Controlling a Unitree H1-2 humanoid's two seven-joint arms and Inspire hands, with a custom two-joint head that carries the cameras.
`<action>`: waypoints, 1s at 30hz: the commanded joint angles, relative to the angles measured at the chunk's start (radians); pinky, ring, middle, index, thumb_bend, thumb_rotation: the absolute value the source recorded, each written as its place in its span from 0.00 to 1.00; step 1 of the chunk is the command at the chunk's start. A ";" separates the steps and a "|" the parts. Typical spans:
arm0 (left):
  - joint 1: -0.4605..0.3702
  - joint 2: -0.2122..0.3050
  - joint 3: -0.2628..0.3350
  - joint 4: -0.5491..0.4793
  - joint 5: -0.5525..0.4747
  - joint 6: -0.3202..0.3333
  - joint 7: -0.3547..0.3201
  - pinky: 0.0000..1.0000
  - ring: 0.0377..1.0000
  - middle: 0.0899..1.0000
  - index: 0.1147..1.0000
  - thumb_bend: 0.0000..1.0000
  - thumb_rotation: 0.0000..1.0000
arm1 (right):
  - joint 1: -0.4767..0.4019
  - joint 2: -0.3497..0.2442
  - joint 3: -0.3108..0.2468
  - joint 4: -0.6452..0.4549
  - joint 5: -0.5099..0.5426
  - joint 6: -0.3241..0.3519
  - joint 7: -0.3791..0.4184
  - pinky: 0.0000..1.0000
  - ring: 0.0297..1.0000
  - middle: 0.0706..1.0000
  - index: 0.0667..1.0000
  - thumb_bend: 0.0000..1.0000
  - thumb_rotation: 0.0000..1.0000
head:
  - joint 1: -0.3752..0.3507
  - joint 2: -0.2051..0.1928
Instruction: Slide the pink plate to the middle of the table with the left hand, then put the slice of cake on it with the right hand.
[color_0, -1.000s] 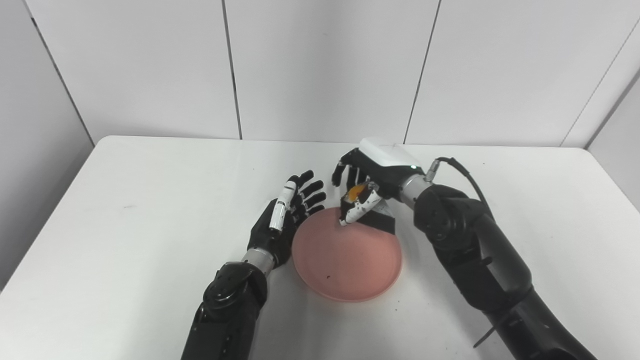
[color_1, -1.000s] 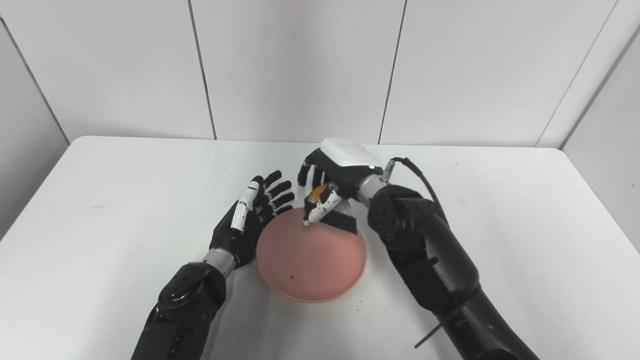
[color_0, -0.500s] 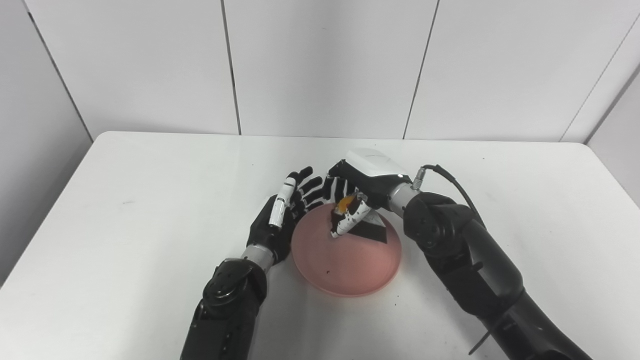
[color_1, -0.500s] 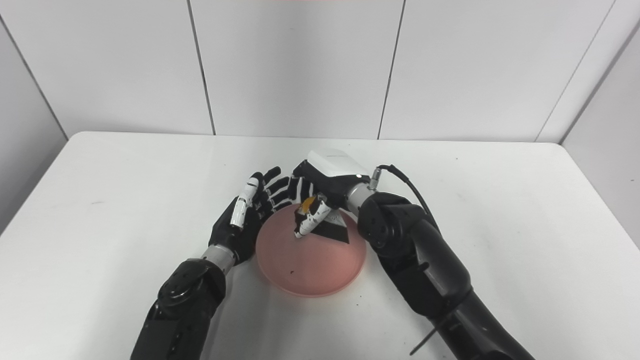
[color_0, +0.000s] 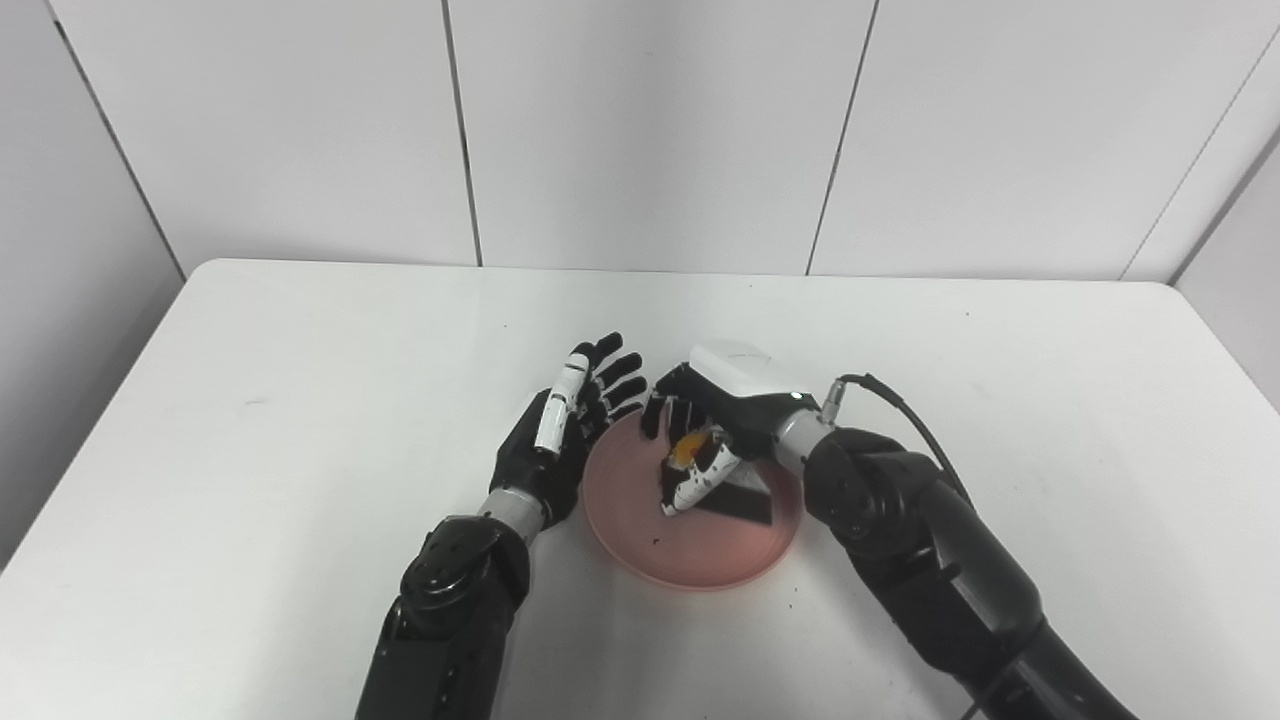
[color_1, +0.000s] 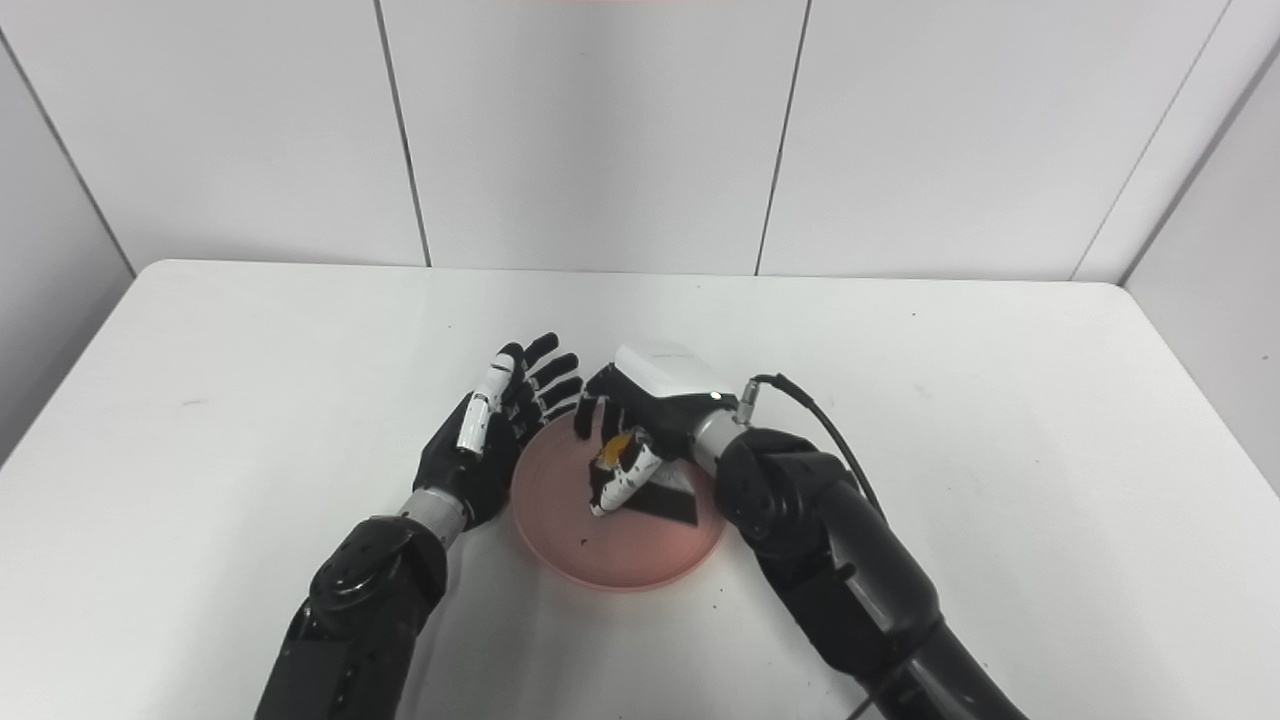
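Note:
The pink plate (color_0: 700, 545) lies near the middle of the white table. Over it my right hand (color_0: 715, 430) is shut on the slice of cake (color_0: 740, 498), a dark wedge with an orange topping, which sits low over the plate's centre; whether it touches the plate I cannot tell. My left hand (color_0: 565, 435) stands open at the plate's left rim, palm toward it, fingers spread and pointing away from me. In the right eye view the plate (color_1: 620, 555) and the right hand (color_1: 650, 415) show the same way.
The white table (color_0: 250, 400) is bordered by white wall panels at the back and sides. A few dark specks lie on the plate and on the table in front of it. A black cable loops from the right wrist.
My right hand has carried the cake from above the plate's far rim down and toward me, over the plate's centre. The left hand has stayed open beside the plate. The camera tilted slightly.

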 joint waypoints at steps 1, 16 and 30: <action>0.023 0.006 0.004 0.019 0.004 0.057 0.008 0.88 0.89 0.89 0.90 0.37 1.00 | -0.007 0.005 -0.012 -0.009 0.008 -0.051 -0.042 0.32 0.38 0.37 0.50 0.52 0.00 | -0.001 0.001; 0.022 0.003 0.015 0.013 -0.005 0.072 0.006 0.89 0.90 0.90 0.90 0.37 1.00 | 0.050 0.005 -0.028 -0.005 -0.018 -0.160 -0.209 0.39 0.49 0.55 0.62 0.61 0.16 | -0.004 0.001; 0.030 0.015 0.003 -0.013 -0.008 0.080 -0.007 0.91 0.92 0.92 0.90 0.36 1.00 | 0.037 -0.025 -0.057 -0.214 -0.032 -0.077 0.007 0.67 0.92 1.00 1.00 0.99 0.98 | -0.011 0.003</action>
